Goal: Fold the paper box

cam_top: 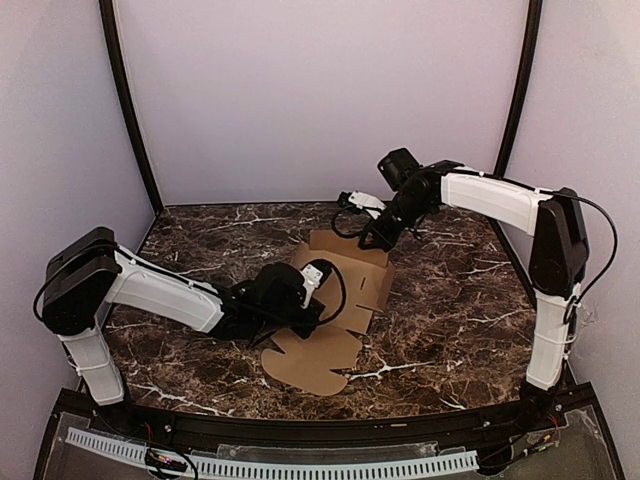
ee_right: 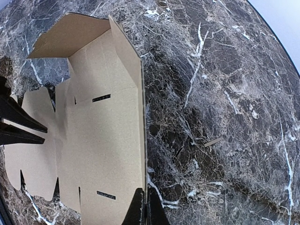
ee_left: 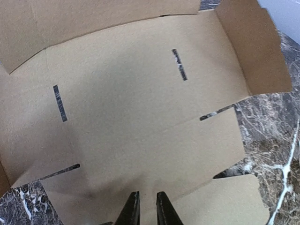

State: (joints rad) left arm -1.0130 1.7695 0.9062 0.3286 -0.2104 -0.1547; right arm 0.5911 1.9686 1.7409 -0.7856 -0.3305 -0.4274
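The paper box [cam_top: 360, 285] lies mid-table as a mostly flat die-cut sheet, its rounded tabs toward the arms' bases and its far and right-hand flaps lifted off the surface. It rests on a dark marble-patterned table [cam_top: 450, 320] with white veins.

The right gripper [ee_right: 144, 199] is clamped on the top edge of the raised far wall, which stands nearly upright; from its wrist view that thin edge runs straight into the closed fingertips. The left gripper [ee_left: 146, 199] sits low over the near part of the sheet with only a slim gap between its jaws. Whether any card is pinched in that gap I cannot tell. From above, the left wrist and its looping black cable [cam_top: 340, 290] cover the near-left part of the sheet (so the spot under its tips is hidden there).

Narrow slots [ee_left: 60, 103] are cut through the main panel. A small tan sliver [ee_right: 213, 142] lies alone on the marble, well apart from the box. Pale lilac walls [cam_top: 320, 100] and black poles [cam_top: 125, 100] enclose the space.
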